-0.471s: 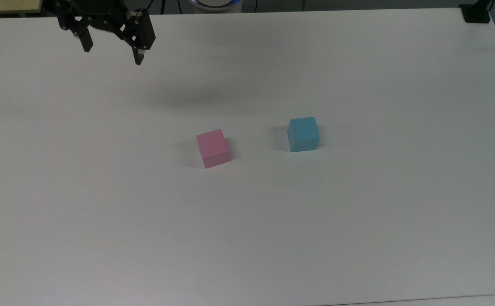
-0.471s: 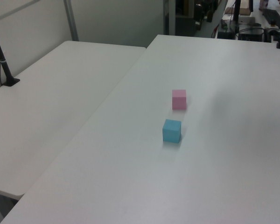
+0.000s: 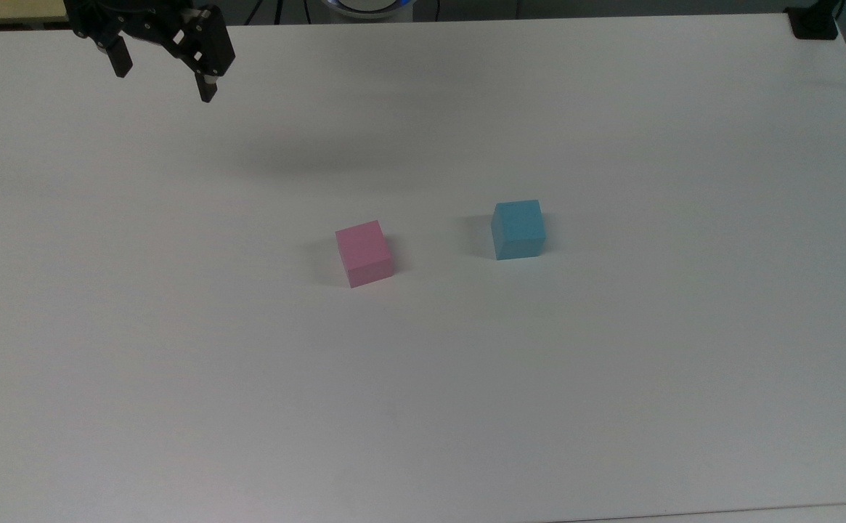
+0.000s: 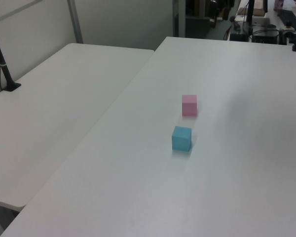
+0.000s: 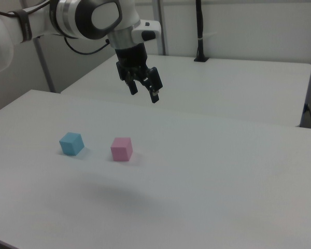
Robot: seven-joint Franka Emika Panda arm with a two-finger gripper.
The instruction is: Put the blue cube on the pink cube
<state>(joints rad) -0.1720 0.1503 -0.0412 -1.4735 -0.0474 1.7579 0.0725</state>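
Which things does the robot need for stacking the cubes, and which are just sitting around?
Needed for the job:
- blue cube
- pink cube
- end effector, open, up above the white table

Just sitting around:
- black post on the neighbouring table

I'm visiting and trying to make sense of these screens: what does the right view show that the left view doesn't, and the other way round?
The right view has the robot arm with its open gripper held above the table. The left view has cluttered equipment past the table's far end and a black post on the neighbouring table. Both show the blue cube and the pink cube resting apart on the white table, unstacked.
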